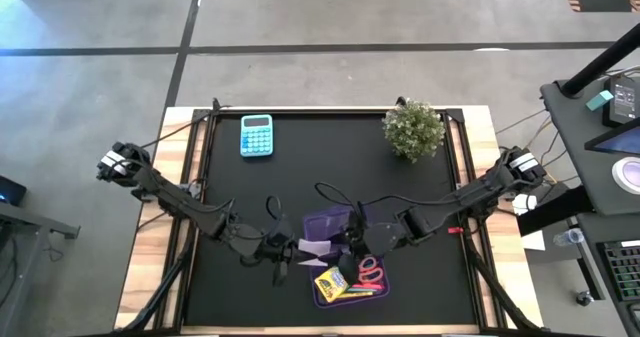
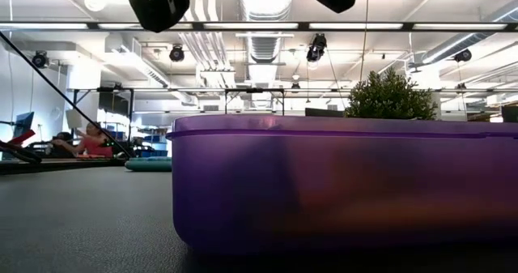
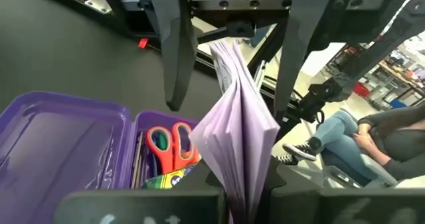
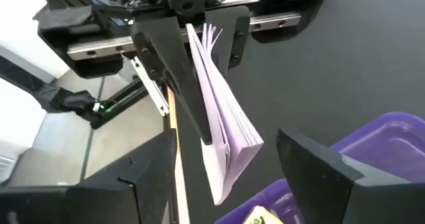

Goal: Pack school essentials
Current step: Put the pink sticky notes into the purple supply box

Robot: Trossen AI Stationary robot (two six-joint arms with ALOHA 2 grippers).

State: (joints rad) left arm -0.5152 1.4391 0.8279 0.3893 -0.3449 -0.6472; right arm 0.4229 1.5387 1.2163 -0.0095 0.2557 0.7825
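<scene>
High view: left gripper (image 1: 291, 247) clamps the lilac note pad (image 1: 318, 245) above the mat, beside the open purple case (image 1: 330, 222); right gripper (image 1: 345, 239), fingers spread, faces it. Scissors (image 1: 370, 270) and crayon box (image 1: 331, 284) lie in the case's near half.

We are in a large open lab or industrial workspace. Past the black-topped table (image 1: 330, 157) we see an exposed ceiling (image 2: 259, 46) with bare ducts, pipes and hanging lights, and a grey concrete floor (image 1: 330, 17) with dark seams. A desk with monitors (image 1: 625, 127) stands beside the table's right edge, and a seated person (image 2: 93, 141) works far back.
</scene>
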